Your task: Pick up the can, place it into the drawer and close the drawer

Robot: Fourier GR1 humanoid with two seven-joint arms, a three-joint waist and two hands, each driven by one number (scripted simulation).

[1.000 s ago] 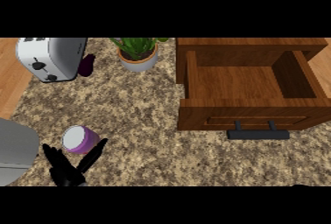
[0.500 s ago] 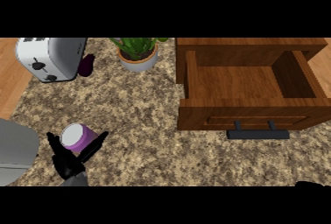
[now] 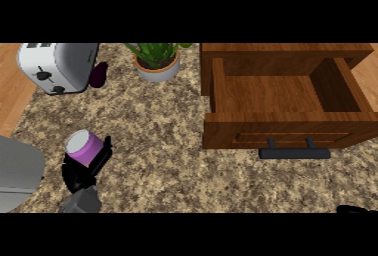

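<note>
Speckled brown stone desk [image 3: 170, 125] fills most of the head view, with a strip of wood along its left edge. Can [image 3: 86, 148], purple with a pale top, sits near the desk's left edge toward the front, tilted. Left hand [image 3: 80, 172] is curled round the can from below, black thumb [image 3: 105, 150] running up its right side, fingers on the left; grey forearm enters from the front edge. Whether the can's base touches the desk cannot be told.

Drawer [image 3: 288, 107], wooden, stands pulled open at the desk's back right corner; interior visible as bare wood. Dark handle [image 3: 294, 150] projects from the drawer front toward the front edge. Can and drawer are well apart.

Toaster [image 3: 57, 65], silver, at the back left corner, with a dark purple object [image 3: 98, 75] just beside its right side. Potted plant [image 3: 156, 61] at the back edge, between toaster and drawer.

Right hand [image 3: 356, 209] shows only as a black sliver at the front right corner; finger state cannot be told.
</note>
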